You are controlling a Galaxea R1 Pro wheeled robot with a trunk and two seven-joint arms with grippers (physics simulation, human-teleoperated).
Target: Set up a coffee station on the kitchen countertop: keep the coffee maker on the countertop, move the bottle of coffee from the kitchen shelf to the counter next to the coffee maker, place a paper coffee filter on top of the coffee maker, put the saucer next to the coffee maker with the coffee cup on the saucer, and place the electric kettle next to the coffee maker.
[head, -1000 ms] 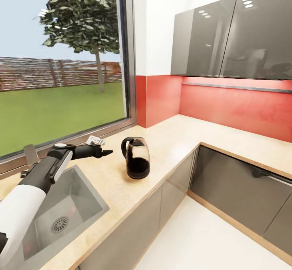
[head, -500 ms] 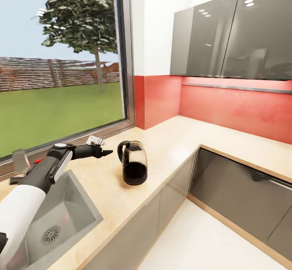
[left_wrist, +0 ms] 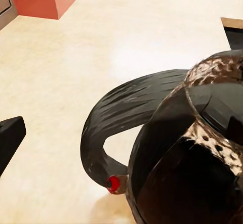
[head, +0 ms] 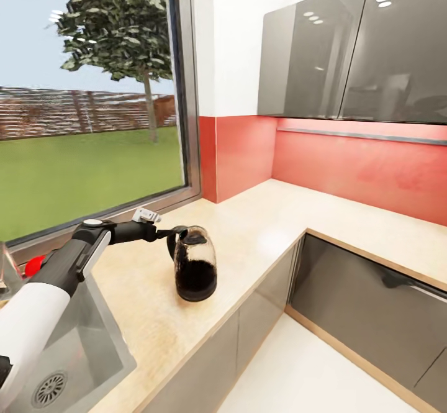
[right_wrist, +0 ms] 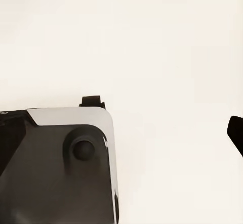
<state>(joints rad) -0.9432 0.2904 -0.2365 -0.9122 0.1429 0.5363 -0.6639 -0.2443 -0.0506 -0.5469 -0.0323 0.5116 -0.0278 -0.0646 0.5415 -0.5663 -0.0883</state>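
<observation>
While no label reads on the electric kettle, left fingers near its handle, grip unclear.

A bright kitchen corner; a large window on the left looks out on a green lawn, a leafy tree and a brown fence; a red backsplash runs along the far walls beneath glossy dark grey wall cabinets; white wall above; a steel sink is sunk in at the near left; grey base cabinets stand below; the floor is pale and plain.
</observation>
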